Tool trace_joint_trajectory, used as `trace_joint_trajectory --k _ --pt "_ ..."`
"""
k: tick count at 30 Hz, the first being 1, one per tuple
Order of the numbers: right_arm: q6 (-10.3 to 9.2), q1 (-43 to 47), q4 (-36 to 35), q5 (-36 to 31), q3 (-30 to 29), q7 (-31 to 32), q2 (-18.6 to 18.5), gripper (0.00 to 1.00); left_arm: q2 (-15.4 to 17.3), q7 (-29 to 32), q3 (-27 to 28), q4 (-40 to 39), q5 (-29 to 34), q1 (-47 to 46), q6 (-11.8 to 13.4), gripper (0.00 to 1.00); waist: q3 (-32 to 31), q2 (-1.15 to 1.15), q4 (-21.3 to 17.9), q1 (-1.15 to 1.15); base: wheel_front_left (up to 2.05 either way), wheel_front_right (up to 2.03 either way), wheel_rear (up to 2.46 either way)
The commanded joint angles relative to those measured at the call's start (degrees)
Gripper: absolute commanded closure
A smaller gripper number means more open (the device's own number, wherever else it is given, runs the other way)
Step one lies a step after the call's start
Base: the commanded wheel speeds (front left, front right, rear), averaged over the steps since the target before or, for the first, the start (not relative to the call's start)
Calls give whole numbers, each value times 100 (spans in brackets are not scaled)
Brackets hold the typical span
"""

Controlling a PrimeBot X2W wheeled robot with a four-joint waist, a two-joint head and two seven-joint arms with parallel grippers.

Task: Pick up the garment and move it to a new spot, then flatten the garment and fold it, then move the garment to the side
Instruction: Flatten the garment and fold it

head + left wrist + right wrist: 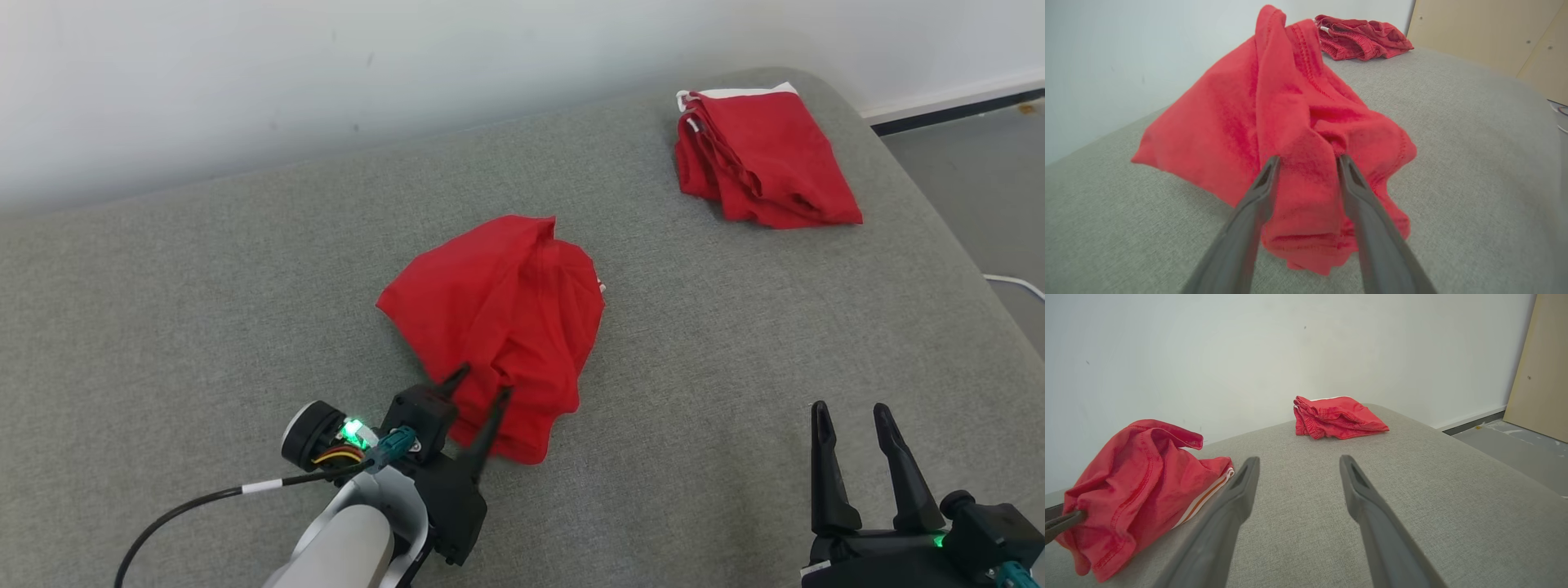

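Inside the parted left claw (1308,159) lies a fold of the red garment (498,310), heaped on the grey cushion (204,286): pick-up step, probably. Next it must pinch and lift. The right claw (851,408) gapes empty.

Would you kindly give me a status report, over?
Left gripper open, astride a fold of the crumpled red garment. Right gripper open, over the grey cushion. Second red garment folded, well apart.
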Motion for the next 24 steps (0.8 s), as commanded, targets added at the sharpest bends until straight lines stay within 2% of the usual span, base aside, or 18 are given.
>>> trace_joint_trajectory --k 1,7,14,18,24 --pt "-13 -20 -20 19 -14 -25 -1 0 23 -28 7 27 -3 -5 20 100 -12 -1 -4 0 0 0 0" --pt "-13 90 -55 -40 -124 -24 0 0 -75 -360 83 158 -104 -166 49 100 -129 -1 108 0 0 0 0" --pt "-13 253 -58 -65 -207 -24 0 0 -196 -745 403 -549 -461 -109 207 100 -408 -1 633 0 0 0 0" --pt "-13 330 -50 -82 -225 -24 -3 0 -18 -700 574 -1075 -617 282 358 100 -560 -1 1044 0 0 0 0" --pt "-13 373 -38 -137 -219 -25 -1 0 386 -592 991 -1857 -907 1243 756 100 -687 -1 1509 0 0 0 0"
